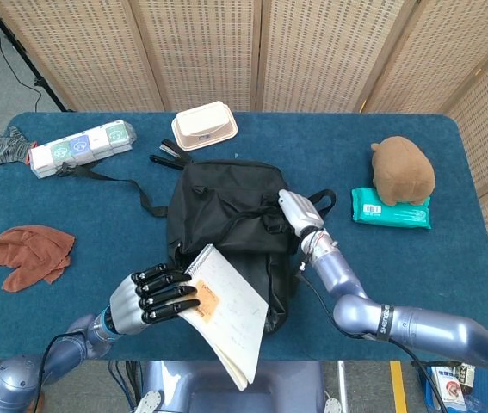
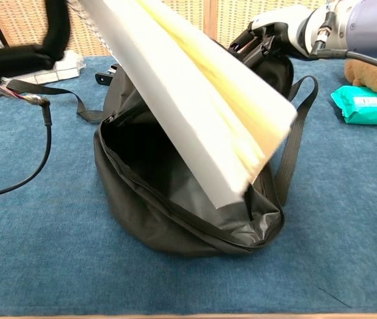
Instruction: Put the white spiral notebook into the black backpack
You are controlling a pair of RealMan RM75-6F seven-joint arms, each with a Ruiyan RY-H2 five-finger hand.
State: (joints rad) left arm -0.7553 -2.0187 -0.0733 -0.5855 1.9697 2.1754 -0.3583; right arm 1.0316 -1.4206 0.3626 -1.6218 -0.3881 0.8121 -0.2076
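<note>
Left hand [image 1: 153, 297] clamped on the notebook [image 1: 226, 314], dark fingers [image 1: 170, 292] wrapped over its spiral edge near an orange label. Notebook held tilted above the near end of the backpack [image 1: 231, 219], lower corner hanging past the table [image 1: 97, 232] edge toward 6 o'clock. In the chest view, notebook [image 2: 195, 100] slanting down from 11 o'clock, pages fanned slightly, lowest corner just over the unzipped mouth of the backpack [image 2: 175, 199], not yet inside. Backpack mouth gaping toward the robot, zipper running around the rim, dark lining visible.

Right hand [image 1: 299, 215] resting at the backpack's top, 3 o'clock side, near a strap loop; probably gripping the fabric or rim, but cannot tell from either view whether the fingers are closed on anything. Same hand [image 2: 278, 33] at the upper edge of the chest view, pale shell against the black fabric.

Around the table: rust cloth [image 1: 24, 254] at 9 o'clock, long labelled box [image 1: 80, 148] at 10 o'clock, beige lidded container [image 1: 205, 125] at 12 o'clock just beyond the backpack, brown plush [image 1: 403, 169] at 2 o'clock sitting on the far edge of a green wipes pack [image 1: 390, 209]. Loose strap [image 1: 110, 181] trailing from the backpack toward the box.
</note>
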